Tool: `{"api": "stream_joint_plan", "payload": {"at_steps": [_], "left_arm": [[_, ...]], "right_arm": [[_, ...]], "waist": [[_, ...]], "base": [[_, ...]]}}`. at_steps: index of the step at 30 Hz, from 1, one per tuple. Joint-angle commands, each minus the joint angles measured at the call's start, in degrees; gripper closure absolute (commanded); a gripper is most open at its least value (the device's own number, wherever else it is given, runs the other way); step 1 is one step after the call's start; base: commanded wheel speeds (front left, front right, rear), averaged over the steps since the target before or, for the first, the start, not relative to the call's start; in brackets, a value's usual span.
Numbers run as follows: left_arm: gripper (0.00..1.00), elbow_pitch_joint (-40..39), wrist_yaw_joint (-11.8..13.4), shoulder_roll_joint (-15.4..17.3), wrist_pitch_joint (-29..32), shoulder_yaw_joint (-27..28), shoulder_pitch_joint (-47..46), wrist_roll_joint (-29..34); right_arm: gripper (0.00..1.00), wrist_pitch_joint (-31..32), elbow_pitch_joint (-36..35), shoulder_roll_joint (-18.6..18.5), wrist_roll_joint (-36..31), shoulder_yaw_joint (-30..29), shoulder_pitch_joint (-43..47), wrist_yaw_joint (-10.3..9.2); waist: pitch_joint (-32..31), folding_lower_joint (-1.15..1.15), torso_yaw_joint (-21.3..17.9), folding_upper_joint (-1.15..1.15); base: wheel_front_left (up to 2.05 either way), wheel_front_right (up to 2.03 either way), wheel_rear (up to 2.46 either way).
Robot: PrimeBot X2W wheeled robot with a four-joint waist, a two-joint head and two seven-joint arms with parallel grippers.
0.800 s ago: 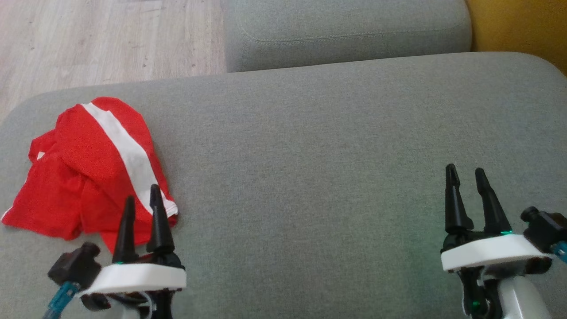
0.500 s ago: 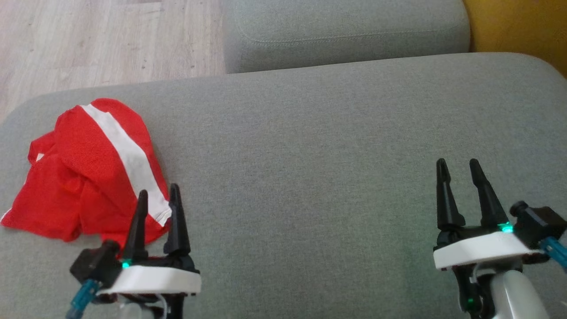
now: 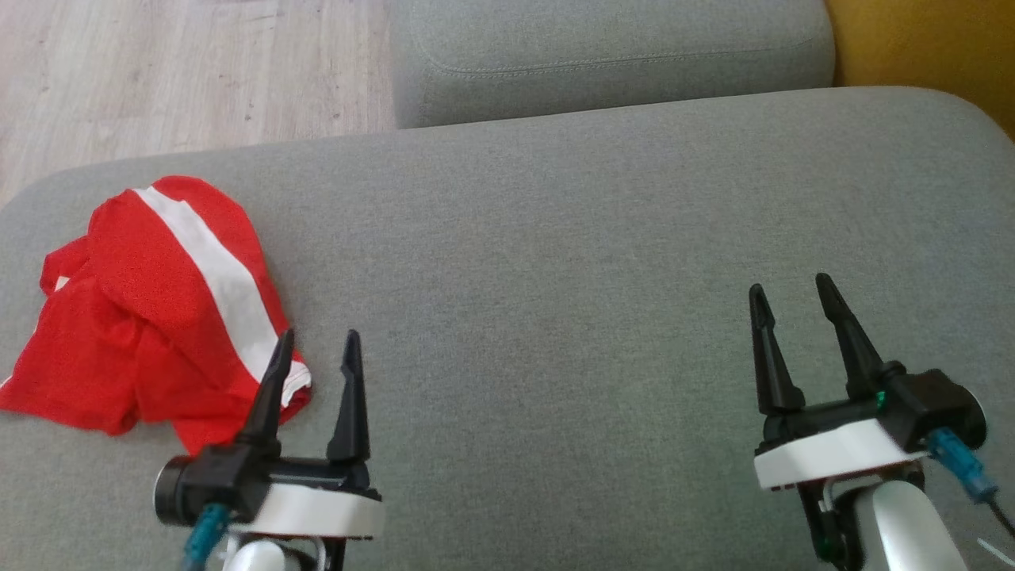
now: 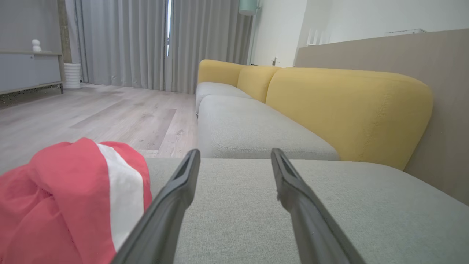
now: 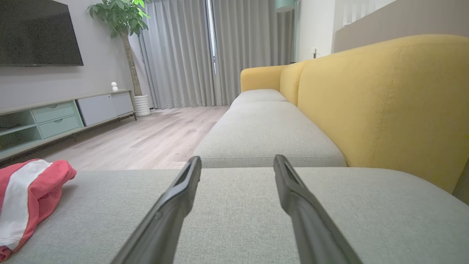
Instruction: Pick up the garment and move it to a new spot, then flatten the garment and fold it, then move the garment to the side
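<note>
Lying crumpled at 9 o'clock on grey fabric sofa seat (image 3: 555, 262): red garment with white stripe (image 3: 151, 301), untouched. Left gripper (image 3: 317, 342) at 7 o'clock just beside it, fingers spread, empty; right gripper (image 3: 789, 285) at 4 o'clock, same. Pickup, flatten, fold, move aside all left.

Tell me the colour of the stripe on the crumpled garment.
White, across the crumpled red fabric garment; clearest in the head view.

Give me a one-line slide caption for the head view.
Crumpled red garment lies unheld on the grey cushion beside the open left end effector; right end effector open, well apart.
</note>
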Motion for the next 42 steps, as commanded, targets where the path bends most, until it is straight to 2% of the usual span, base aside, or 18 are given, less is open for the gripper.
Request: {"api": "stream_joint_plan", "payload": {"at_steps": [1,11,16,19,28,33,42], "left_arm": [[0.0,-2.16,0.56,0.83,-0.87,0.74,-3.35,1.84],[0.0,-0.05,4.64,3.76,-2.57,-4.71,-4.39,10.93],[0.0,-0.71,5.98,2.99,-3.42,-4.96,-4.36,10.47],[0.0,-1.88,5.42,1.6,-3.93,-2.84,-3.7,7.93],[0.0,-1.34,0.99,-0.92,-4.48,2.7,-1.42,5.13],[0.0,1.44,-0.95,-1.58,-4.48,3.12,-1.03,5.44],[0.0,2.75,-1.87,-1.99,-4.48,4.01,-1.09,5.47]], "right_arm": [[0.0,-0.94,-2.5,-0.43,-1.85,1.55,-3.4,-0.04],[0.0,-2.63,-3.56,-0.47,-8.85,2.93,-3.46,-0.04],[0.0,-3.47,-4.41,-0.49,-8.66,3.13,-3.48,-0.04],[0.0,-3.98,-4.5,-0.5,-5.08,2.79,-3.09,-0.04],[0.0,-4.52,0.08,-0.51,9.14,2.64,-1.09,-0.04],[0.0,-4.52,3.67,-0.51,10.82,3.69,-1.12,-0.04],[0.0,-4.52,4.73,-0.51,11.22,4.12,-1.84,-0.04]], "waist": [[0.01,0.0,0.05,0.0],[0.15,0.0,0.24,0.0],[0.14,0.0,0.19,0.0],[0.18,0.0,0.12,0.0],[0.0,0.0,0.08,0.0],[-0.19,0.0,-0.07,0.0],[-0.54,0.0,-0.09,0.0]], "base": [[0.0,0.0,0.0],[0.0,0.0,0.0],[0.0,0.0,0.0],[0.0,0.0,0.0],[0.0,0.0,0.0],[0.0,0.0,0.0],[0.0,0.0,0.0]]}}
